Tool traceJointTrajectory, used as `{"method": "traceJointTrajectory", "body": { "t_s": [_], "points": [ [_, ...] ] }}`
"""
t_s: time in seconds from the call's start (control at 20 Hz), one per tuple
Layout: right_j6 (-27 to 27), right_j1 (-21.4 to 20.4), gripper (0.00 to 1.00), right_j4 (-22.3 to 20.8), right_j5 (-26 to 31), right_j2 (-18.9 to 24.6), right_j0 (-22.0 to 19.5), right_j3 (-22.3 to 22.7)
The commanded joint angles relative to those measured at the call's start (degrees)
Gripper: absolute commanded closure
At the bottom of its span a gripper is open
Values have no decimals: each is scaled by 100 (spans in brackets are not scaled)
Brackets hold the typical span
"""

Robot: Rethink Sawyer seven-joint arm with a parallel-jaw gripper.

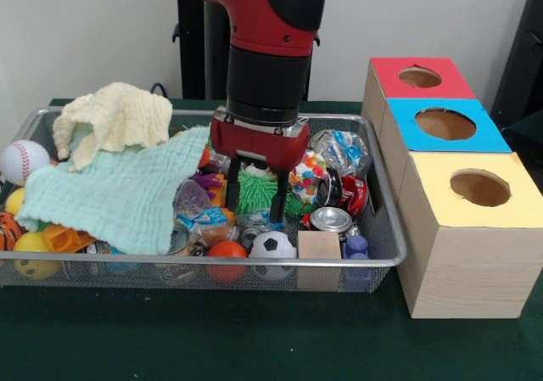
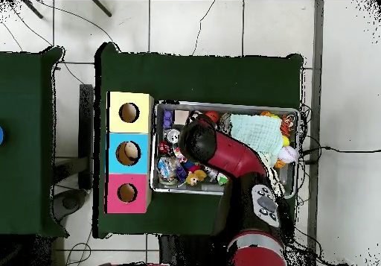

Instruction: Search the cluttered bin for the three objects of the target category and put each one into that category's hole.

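The silver wire-mesh bin (image 1: 254,262) is full of toys, cans and cloths; it also shows in the overhead view (image 2: 223,105). My gripper (image 1: 255,193) hangs low in the bin's middle, open, with its two black fingers on either side of a green spiky ball (image 1: 256,187). One clear wrinkly bottle (image 1: 341,150) with blue-and-white print lies in the bin's far right corner, to the right of the gripper. Another clear piece with blue print (image 1: 205,220) lies by the mint cloth, half buried. The blue-surround hole (image 1: 445,124) is on the middle wooden box (image 2: 128,153).
A mint cloth (image 1: 127,196) and a cream cloth (image 1: 114,116) cover the bin's left half. A metal can (image 1: 331,220), red can (image 1: 353,196), soccer ball (image 1: 272,245), wooden block (image 1: 318,245) and baseball (image 1: 24,160) lie about. Red-surround (image 1: 419,77) and yellow-surround (image 1: 479,187) holes flank the blue one.
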Motion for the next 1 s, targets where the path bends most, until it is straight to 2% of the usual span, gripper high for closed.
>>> {"method": "traceJointTrajectory", "body": {
  "t_s": [0.05, 0.45, 1.0],
  "points": [
    [1471, 34, 0, 298, 65, 145, 54, 440],
    [1058, 232, 0, 95, 209, 313, -177, 270],
    [826, 679, 0, -36, 89, 429, -298, -53]
  ]
}}
